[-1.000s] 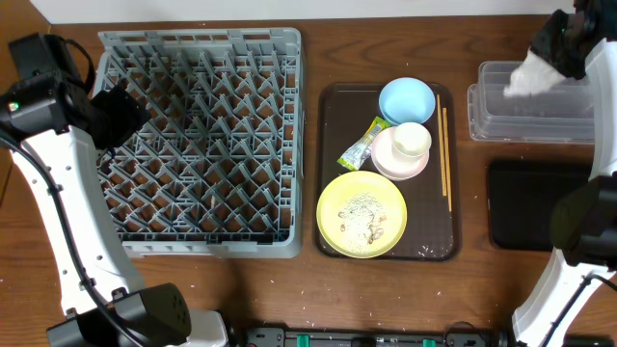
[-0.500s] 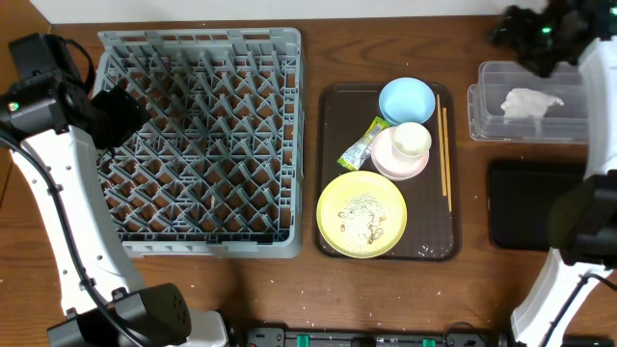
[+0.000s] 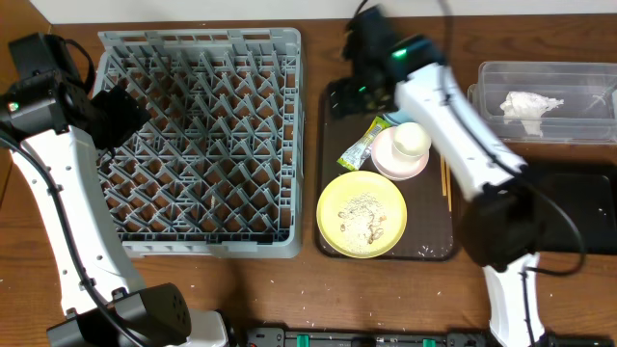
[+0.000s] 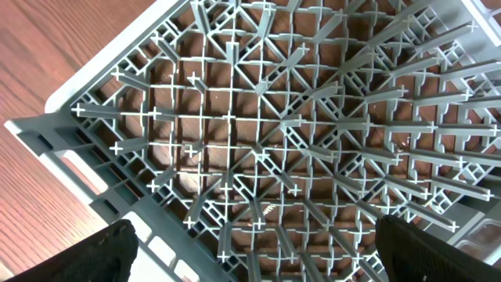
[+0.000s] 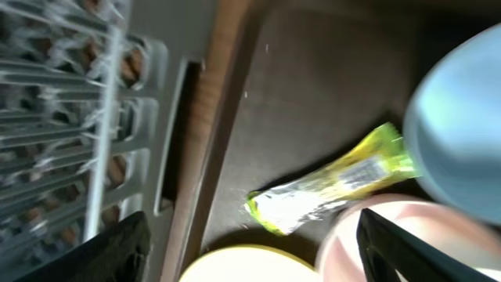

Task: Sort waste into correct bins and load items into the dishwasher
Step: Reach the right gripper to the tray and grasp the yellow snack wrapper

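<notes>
My right gripper (image 3: 359,89) is open and empty above the far left of the brown tray. In its wrist view (image 5: 250,252) the yellow-green snack packet (image 5: 337,184) lies just ahead, between the light blue bowl (image 5: 462,149), the pink bowl (image 5: 407,243) and the yellow plate (image 5: 243,268). In the overhead view the packet (image 3: 361,150) lies beside the white cup (image 3: 412,140), which sits in the pink bowl. The plate (image 3: 362,214) holds rice-like crumbs. The chopsticks (image 3: 445,183) lie on the tray's right side. The crumpled paper (image 3: 528,104) lies in the clear tub (image 3: 540,130). My left gripper (image 3: 116,111) is open over the grey dish rack (image 3: 198,145).
The brown tray (image 3: 333,106) holds the dishes. The black bin (image 3: 578,207) lies below the clear tub, partly hidden by my right arm. The rack's pegs fill the left wrist view (image 4: 274,133), and its wall shows in the right wrist view (image 5: 70,102).
My right gripper let the crumpled paper go into the clear tub, then swung left across the table to above the brown tray. The left arm has not moved.
</notes>
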Tool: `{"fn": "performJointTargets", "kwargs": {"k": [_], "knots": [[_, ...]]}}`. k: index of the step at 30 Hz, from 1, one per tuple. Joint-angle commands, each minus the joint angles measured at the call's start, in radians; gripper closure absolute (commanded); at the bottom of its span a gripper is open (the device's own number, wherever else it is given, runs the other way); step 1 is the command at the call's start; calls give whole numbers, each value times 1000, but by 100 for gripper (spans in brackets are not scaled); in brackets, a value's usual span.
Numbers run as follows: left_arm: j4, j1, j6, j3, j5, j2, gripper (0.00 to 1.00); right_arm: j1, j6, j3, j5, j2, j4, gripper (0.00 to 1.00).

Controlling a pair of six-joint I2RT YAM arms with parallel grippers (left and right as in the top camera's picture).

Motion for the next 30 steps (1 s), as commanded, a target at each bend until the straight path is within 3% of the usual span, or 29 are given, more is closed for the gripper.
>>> {"fn": "performJointTargets", "kwargs": {"k": [1,6,19,25,30], "knots": [[-3,3,-9,8,-8,3,2,39,163,-6,96,65,-5,23],[-3,3,-9,8,-8,3,2,49,187,-6,78,122,-21,40],[-3,3,-9,8,-8,3,2,3,206,-7,140,141,-166,40],[-3,3,-9,8,-8,3,2,3,204,-6,123,138,-148,43],[-3,3,-9,8,-8,3,2,21,96,2,-18,117,-61,43]]}}
